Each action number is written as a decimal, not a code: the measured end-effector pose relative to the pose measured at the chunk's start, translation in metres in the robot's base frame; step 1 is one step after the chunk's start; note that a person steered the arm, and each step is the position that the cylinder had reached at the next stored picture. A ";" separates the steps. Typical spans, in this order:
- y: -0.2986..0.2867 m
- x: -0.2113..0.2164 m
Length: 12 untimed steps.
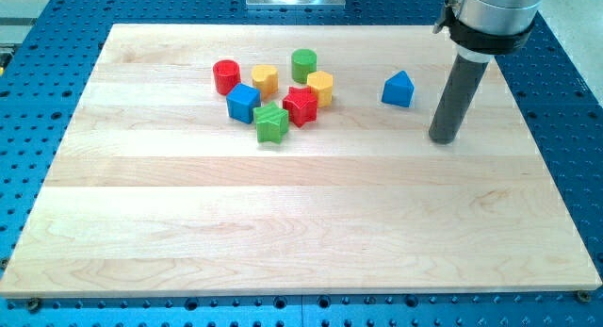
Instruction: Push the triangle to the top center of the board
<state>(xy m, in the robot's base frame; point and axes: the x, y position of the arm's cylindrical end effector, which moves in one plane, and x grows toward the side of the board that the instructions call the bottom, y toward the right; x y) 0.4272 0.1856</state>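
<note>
The blue triangle lies on the wooden board in the upper right part of the view. My tip rests on the board just to the right of the triangle and a little below it, with a small gap between them. The dark rod rises from the tip to the grey arm head at the view's top right.
A cluster of blocks sits left of the triangle: a red cylinder, a yellow block, a green cylinder, a yellow block, a blue cube, a red star and a green star.
</note>
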 end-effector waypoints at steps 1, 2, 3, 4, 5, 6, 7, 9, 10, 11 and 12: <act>-0.012 -0.056; -0.051 -0.101; -0.068 -0.102; -0.067 -0.097; -0.040 -0.034; -0.033 0.010; -0.076 0.036; -0.092 -0.037; -0.085 -0.055; -0.084 -0.126; -0.084 -0.153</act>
<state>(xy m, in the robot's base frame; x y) 0.2745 0.1018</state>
